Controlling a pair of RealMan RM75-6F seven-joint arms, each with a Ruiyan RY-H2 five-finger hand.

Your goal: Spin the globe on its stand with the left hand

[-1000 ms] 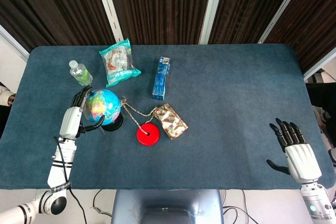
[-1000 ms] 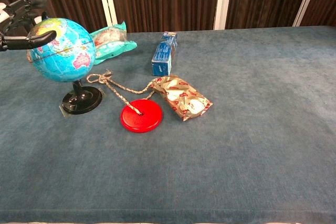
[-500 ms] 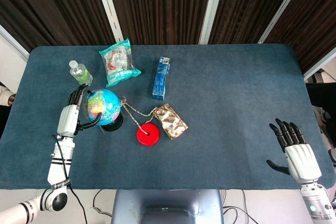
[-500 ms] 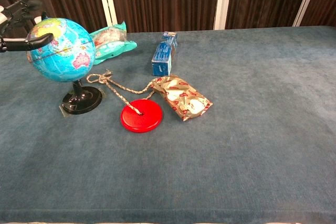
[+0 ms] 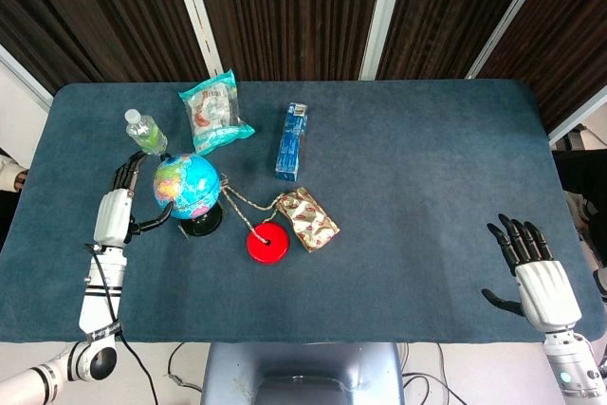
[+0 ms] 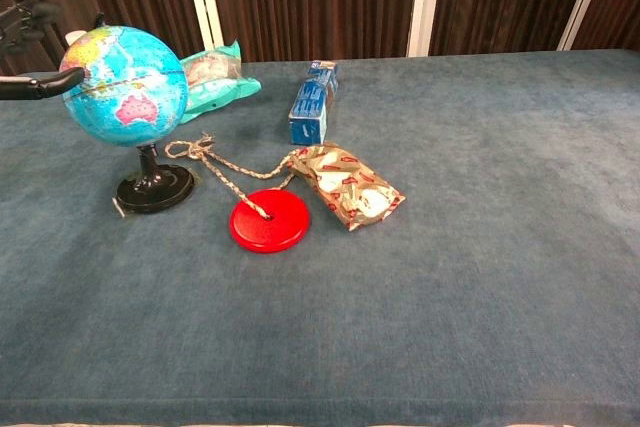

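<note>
A blue globe (image 5: 187, 185) (image 6: 125, 85) stands upright on its black stand (image 5: 200, 225) (image 6: 155, 190) at the table's left. My left hand (image 5: 116, 211) (image 6: 28, 87) is just to its left, fingers spread and holding nothing. Its thumb reaches toward the globe's left side; in the chest view the tip sits at the globe's edge, and I cannot tell whether it touches. My right hand (image 5: 531, 267) is held open above the table's near right corner, far from the globe, and shows only in the head view.
A water bottle (image 5: 145, 130) stands just behind the left hand. A teal snack bag (image 5: 214, 113) and a blue box (image 5: 293, 139) lie further back. A red disc (image 5: 267, 243) on a rope and a foil pouch (image 5: 306, 218) lie right of the stand.
My left hand has drawn back leftward off the globe. The globe has turned, showing different land. The right hand has not moved.
</note>
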